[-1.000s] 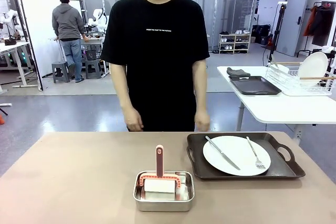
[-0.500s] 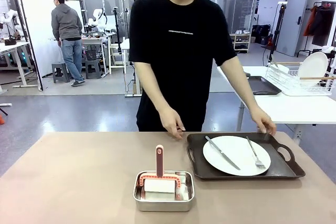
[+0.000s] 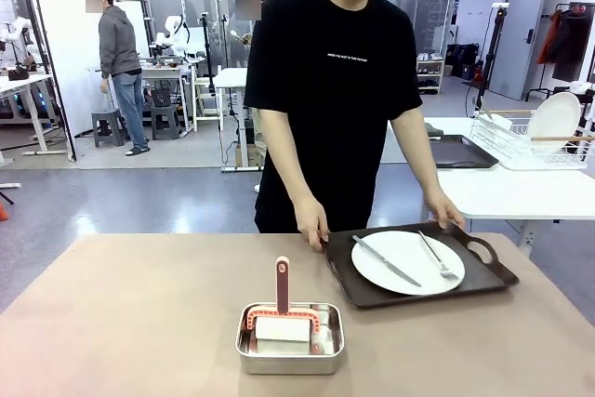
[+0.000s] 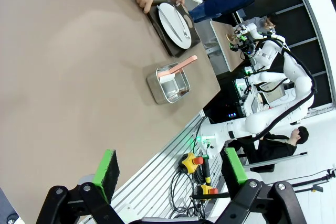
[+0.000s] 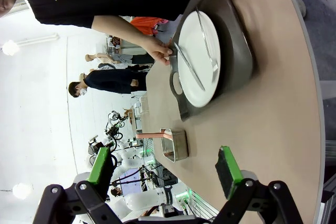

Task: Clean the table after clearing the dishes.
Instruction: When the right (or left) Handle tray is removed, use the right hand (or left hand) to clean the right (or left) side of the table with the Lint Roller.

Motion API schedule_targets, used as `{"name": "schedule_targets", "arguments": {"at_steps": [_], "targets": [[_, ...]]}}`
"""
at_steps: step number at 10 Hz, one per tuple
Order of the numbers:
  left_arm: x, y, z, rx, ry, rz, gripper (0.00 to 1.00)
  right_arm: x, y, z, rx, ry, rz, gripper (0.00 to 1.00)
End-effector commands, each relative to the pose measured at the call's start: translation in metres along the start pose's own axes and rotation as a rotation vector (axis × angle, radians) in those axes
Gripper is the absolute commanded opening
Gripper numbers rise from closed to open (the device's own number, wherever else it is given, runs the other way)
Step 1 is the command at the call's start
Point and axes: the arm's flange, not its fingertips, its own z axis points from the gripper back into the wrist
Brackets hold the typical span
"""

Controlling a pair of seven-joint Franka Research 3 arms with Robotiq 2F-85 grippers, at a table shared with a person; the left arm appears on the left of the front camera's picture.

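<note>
Tray (image 3: pixel 372 297) now askew in person's hands (image 3: pixel 311 227) — open table (image 3: pixel 139 304) left of pan (image 3: pixel 290 352).

Your left gripper (image 4: pixel 170 170) is held high, jaws spread as wide as they go, with nothing between its green pads (image 4: pixel 107 171). Your right gripper (image 5: pixel 163 168) matches it, with jaws fully apart, the gap between the pads (image 5: pixel 227 169) empty and the wrist rolled onto its side. Across from you, the person leans forward with both arms lowered. The person's right hand (image 3: pixel 313 227) and the person's left hand (image 3: pixel 444 211) are curled in a grip, well apart.
</note>
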Motion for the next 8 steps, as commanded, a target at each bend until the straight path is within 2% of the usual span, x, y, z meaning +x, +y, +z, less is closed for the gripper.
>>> {"name": "schedule_targets", "arguments": {"at_steps": [1, 8], "targets": [[-0.0023, -0.0029, 0.0018, -0.001, 0.001, -0.011, 1.0, -0.0017, 0.0028, 0.0006, 0.002, -0.002, 0.003, 1.0], [-0.0023, -0.0029, 0.0018, -0.001, 0.001, -0.011, 1.0, -0.0017, 0.0028, 0.0006, 0.002, -0.002, 0.003, 1.0]]}}
